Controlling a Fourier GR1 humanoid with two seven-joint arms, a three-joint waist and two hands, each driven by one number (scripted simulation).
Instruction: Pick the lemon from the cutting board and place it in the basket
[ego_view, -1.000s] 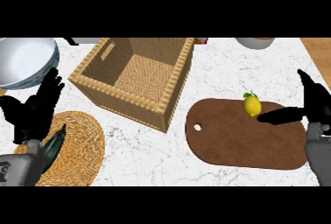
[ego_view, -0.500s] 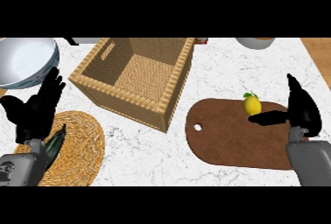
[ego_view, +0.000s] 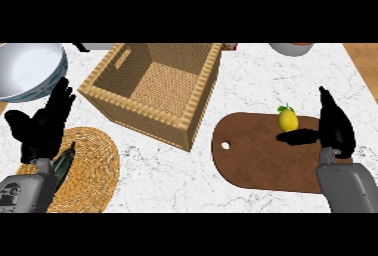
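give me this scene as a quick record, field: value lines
lemon: upright on the cutting board, near its far edge
basket: left of the board, nothing visible inside
right hand: open, beside the lemon, thumb just below it, not holding it
left hand: open, fingers up, resting at left over the woven mat
bowl: far left corner
task state: lemon not yet picked

Marble counter (ego_view: 255, 82): basket (ego_view: 156, 90), cutting board (ego_view: 269, 157), mat (ego_view: 92, 167)
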